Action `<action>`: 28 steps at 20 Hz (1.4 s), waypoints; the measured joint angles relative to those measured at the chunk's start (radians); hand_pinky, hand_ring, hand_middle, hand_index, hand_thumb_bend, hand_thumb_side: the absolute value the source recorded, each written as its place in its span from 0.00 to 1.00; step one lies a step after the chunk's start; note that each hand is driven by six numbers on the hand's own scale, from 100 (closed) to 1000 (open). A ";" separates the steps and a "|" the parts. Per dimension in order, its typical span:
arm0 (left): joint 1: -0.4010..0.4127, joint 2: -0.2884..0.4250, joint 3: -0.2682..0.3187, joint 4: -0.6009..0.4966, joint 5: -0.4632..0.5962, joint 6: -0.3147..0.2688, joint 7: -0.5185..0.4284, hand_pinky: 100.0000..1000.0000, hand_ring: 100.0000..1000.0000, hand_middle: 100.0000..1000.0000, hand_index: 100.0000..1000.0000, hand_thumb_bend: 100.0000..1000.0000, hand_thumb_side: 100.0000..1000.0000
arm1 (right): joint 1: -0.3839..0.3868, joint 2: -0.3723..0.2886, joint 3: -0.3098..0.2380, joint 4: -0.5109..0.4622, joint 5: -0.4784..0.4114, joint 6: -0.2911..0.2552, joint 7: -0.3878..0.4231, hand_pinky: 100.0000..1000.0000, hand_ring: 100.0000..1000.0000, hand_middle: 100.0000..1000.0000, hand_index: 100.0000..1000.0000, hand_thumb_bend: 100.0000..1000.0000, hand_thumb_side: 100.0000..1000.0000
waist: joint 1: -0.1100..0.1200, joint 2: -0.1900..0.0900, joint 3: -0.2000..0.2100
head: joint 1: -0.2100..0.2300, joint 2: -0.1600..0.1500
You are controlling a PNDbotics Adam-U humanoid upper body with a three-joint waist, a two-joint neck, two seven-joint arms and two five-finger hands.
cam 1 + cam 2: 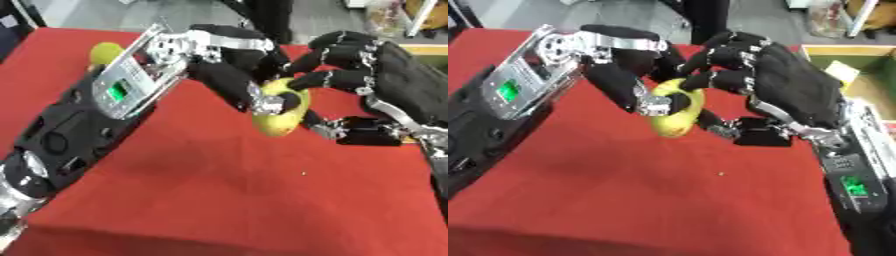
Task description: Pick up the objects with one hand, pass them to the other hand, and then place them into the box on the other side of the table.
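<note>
A yellow-green fruit [674,116], smooth and apple-like in shape, hung above the red table [667,200], clear of its cloth; its upper part was hidden among black fingers; the left hand [636,82] curled round it from the left, a silver fingertip lying across its face; the right hand [772,80] closed over its top and right side, thumb below; a second yellow-green object [106,52], round, lay at the table's far left, partly hidden behind the left arm; the box [859,65], tan-walled with a greenish inside, stood at the table's far right corner.
</note>
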 measured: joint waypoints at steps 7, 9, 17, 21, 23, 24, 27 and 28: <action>0.000 0.001 0.009 0.021 -0.005 -0.069 -0.068 0.86 0.80 0.76 0.84 0.70 0.65 | 0.001 0.001 0.007 0.011 0.028 -0.008 -0.042 0.73 0.57 0.46 0.26 0.19 0.00 | 0.000 0.000 -0.001 | 0.001 0.000; 0.000 -0.001 0.012 0.037 -0.010 -0.084 -0.065 0.86 0.81 0.76 0.85 0.72 0.67 | 0.001 0.003 0.007 0.018 0.035 -0.008 -0.046 0.73 0.58 0.46 0.26 0.19 0.00 | 0.000 0.000 -0.001 | 0.001 0.000; -0.001 -0.010 0.049 0.103 -0.024 -0.118 0.001 0.87 0.81 0.77 0.85 0.75 0.73 | 0.009 0.007 0.008 0.048 0.055 -0.005 -0.050 0.73 0.57 0.46 0.25 0.19 0.00 | 0.000 0.000 -0.002 | 0.002 0.000; 0.000 -0.010 0.081 0.135 -0.033 -0.129 0.064 0.86 0.81 0.76 0.84 0.74 0.74 | 0.010 0.007 0.013 0.053 0.059 -0.005 -0.050 0.73 0.57 0.46 0.25 0.19 0.00 | 0.000 0.000 -0.002 | 0.002 0.000; 0.002 -0.009 0.098 0.153 -0.039 -0.135 0.094 0.86 0.81 0.76 0.84 0.73 0.75 | 0.010 0.007 0.013 0.055 0.060 -0.005 -0.050 0.73 0.57 0.46 0.25 0.19 0.00 | 0.000 0.000 -0.001 | 0.001 0.000; 0.004 -0.009 0.106 0.161 -0.042 -0.138 0.108 0.86 0.80 0.76 0.84 0.72 0.75 | 0.010 0.007 0.013 0.055 0.060 -0.005 -0.050 0.73 0.57 0.46 0.25 0.19 0.00 | 0.000 0.000 -0.001 | 0.001 0.000; 0.020 -0.001 0.133 0.183 -0.048 -0.145 0.149 0.85 0.80 0.76 0.83 0.70 0.78 | 0.010 0.007 0.013 0.055 0.060 -0.004 -0.051 0.73 0.57 0.46 0.25 0.19 0.00 | 0.000 0.000 0.001 | 0.000 0.000; 0.027 0.005 0.145 0.191 -0.049 -0.147 0.165 0.85 0.80 0.76 0.83 0.69 0.78 | 0.010 0.007 0.013 0.055 0.061 -0.003 -0.052 0.73 0.57 0.46 0.25 0.19 0.00 | 0.000 0.000 0.002 | 0.000 0.000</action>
